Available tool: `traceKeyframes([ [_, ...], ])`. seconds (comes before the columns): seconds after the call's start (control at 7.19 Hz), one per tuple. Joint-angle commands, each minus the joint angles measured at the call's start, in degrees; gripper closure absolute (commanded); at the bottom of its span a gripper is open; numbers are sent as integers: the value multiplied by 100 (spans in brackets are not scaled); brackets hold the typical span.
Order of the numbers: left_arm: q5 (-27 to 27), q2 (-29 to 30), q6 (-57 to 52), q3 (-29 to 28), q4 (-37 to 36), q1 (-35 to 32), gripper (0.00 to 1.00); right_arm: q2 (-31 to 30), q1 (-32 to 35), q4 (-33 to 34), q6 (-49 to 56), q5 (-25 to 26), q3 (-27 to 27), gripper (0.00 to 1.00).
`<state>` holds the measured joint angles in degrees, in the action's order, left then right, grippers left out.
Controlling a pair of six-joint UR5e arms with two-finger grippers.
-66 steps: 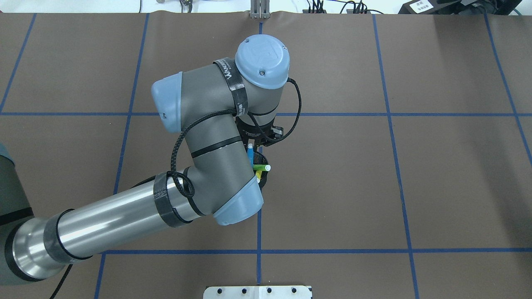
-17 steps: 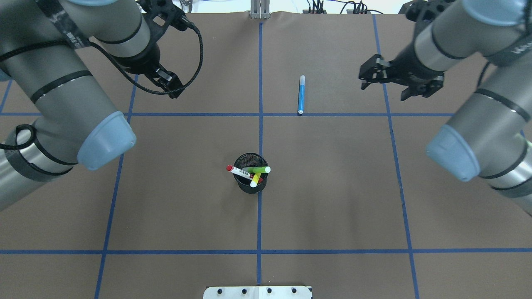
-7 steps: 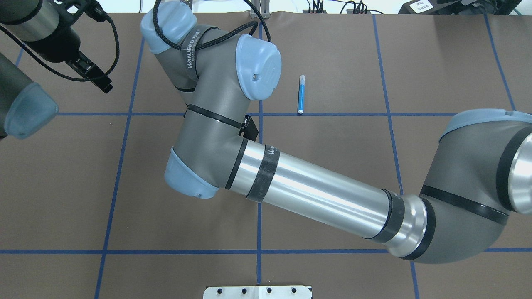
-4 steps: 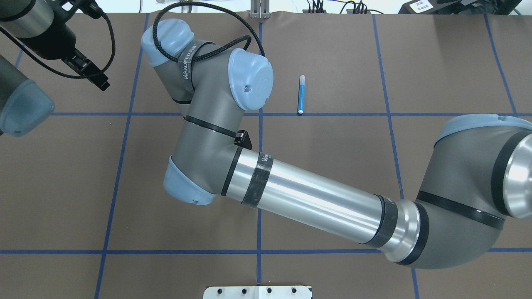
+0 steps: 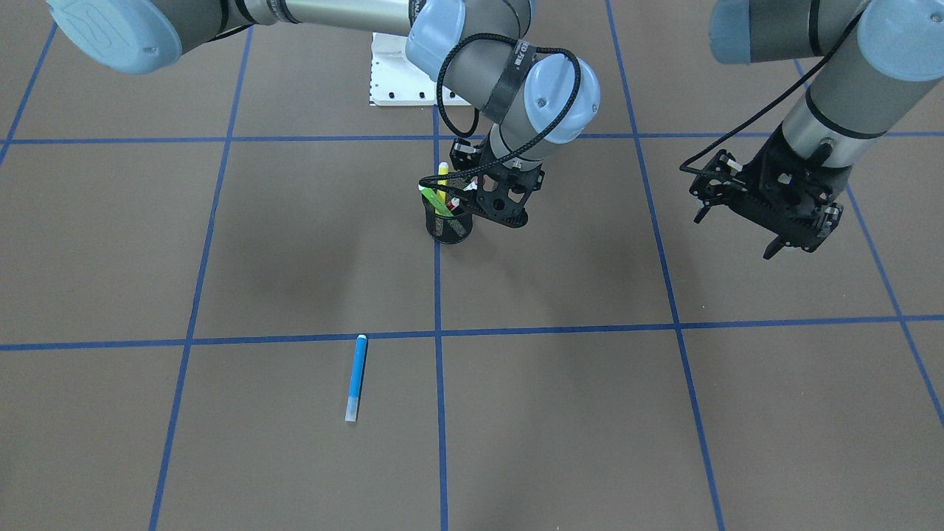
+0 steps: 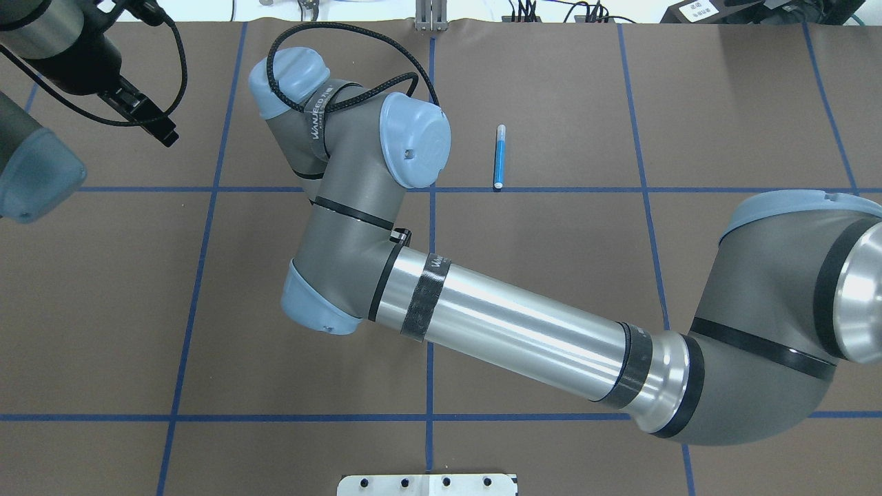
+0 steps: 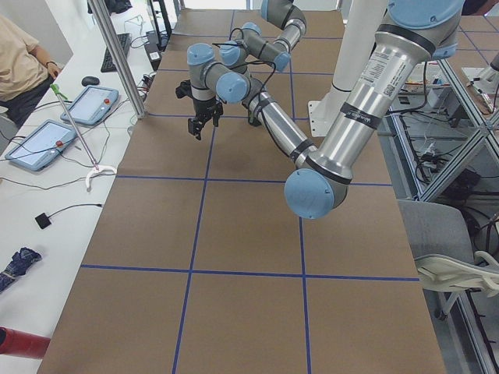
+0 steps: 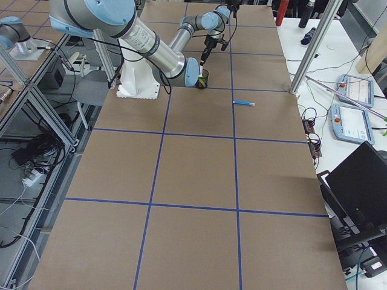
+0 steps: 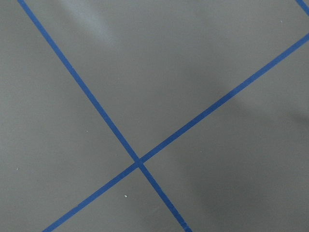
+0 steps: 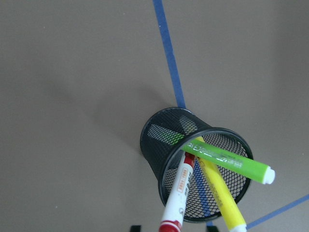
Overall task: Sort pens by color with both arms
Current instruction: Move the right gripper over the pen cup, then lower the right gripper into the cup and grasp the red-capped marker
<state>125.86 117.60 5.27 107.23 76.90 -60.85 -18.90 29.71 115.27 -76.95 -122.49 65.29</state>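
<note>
Black mesh cup [image 10: 157, 137], yellow pen [image 10: 219, 193], red-capped pen [image 10: 179, 191]: hidden beneath right arm [image 6: 510, 320] in overhead view. Both pens' upper ends cropped by right wrist view's lower edge (right gripper [image 10: 172, 226] fingertips [image 10: 135, 227] barely enter there).

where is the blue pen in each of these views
Front-facing: blue pen, lower left of centre.
Overhead: blue pen, upper middle, right of the centre line.
Exterior left: cannot make it out.
Exterior right: blue pen, upper middle, right of the black mesh cup.
Left wrist: not in it.
Right wrist: not in it.
Landmark: the blue tape line at one end of it, front-facing and overhead.
</note>
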Motion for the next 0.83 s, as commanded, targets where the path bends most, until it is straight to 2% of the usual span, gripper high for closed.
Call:
traceKeyframes([
  [0.0, 0, 0, 9, 0, 0, -5, 1, -9, 0, -189, 5, -99, -166, 59],
  [0.7, -9, -9, 44, 0, 0, -5, 1, -9, -9, 136, 13, -214, -69, 58],
])
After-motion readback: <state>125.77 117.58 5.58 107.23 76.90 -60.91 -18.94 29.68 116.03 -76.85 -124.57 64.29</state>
